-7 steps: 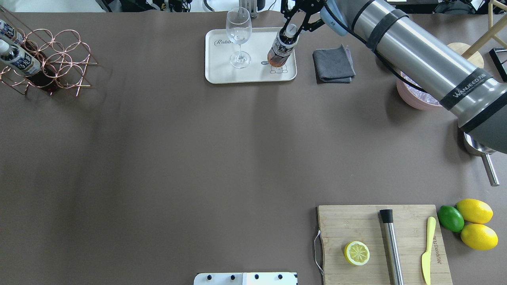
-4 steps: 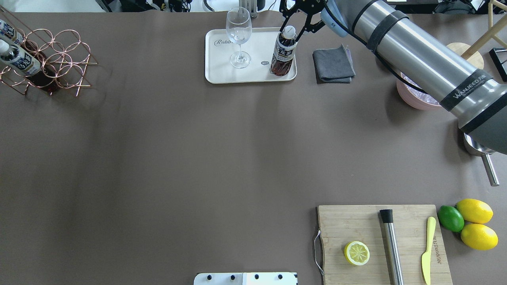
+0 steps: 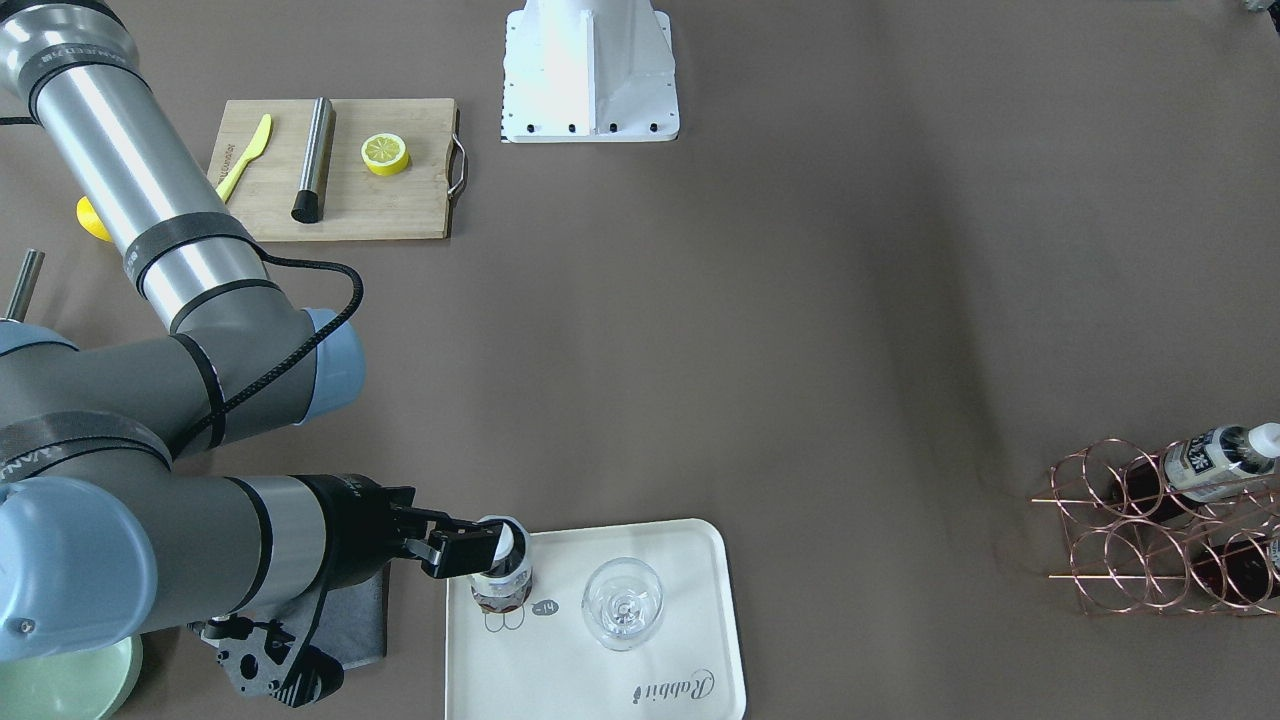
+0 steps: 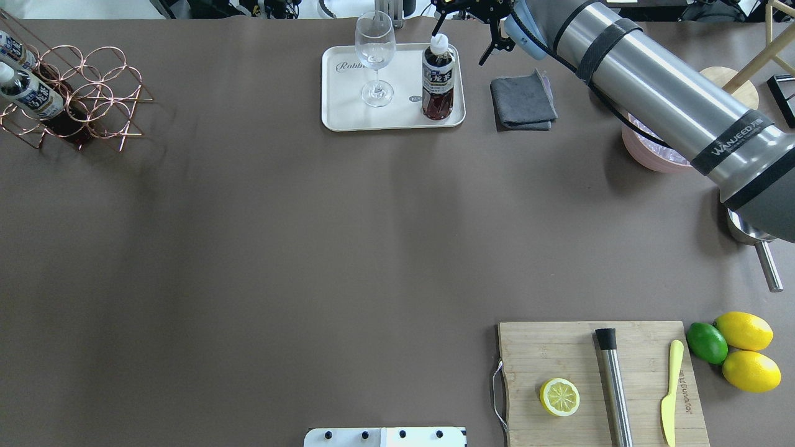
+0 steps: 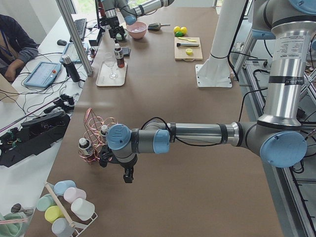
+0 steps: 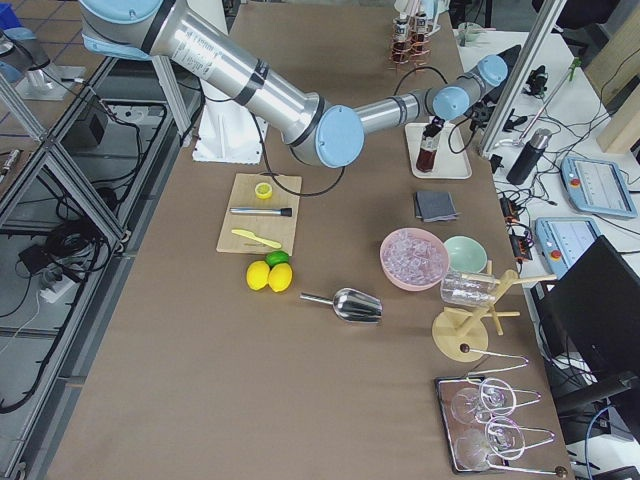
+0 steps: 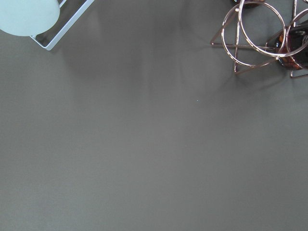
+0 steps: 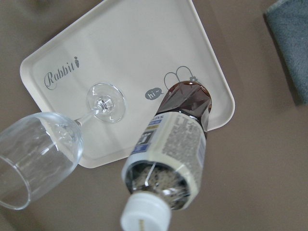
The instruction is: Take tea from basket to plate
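A tea bottle stands upright on the right part of the cream plate, over the rabbit drawing. It also shows in the front view and the right wrist view. My right gripper is open just beyond the bottle's white cap, not holding it; one fingertip is beside the cap. The copper wire basket stands at the far left with two more tea bottles in it. My left gripper shows only in the exterior left view, beside the basket; I cannot tell its state.
A wine glass stands on the plate left of the bottle. A grey cloth lies right of the plate, then a pink bowl and a metal scoop. A cutting board with half a lemon is near right.
The bottle went from tilted and held by its neck to standing upright on the plate. My right gripper opened.
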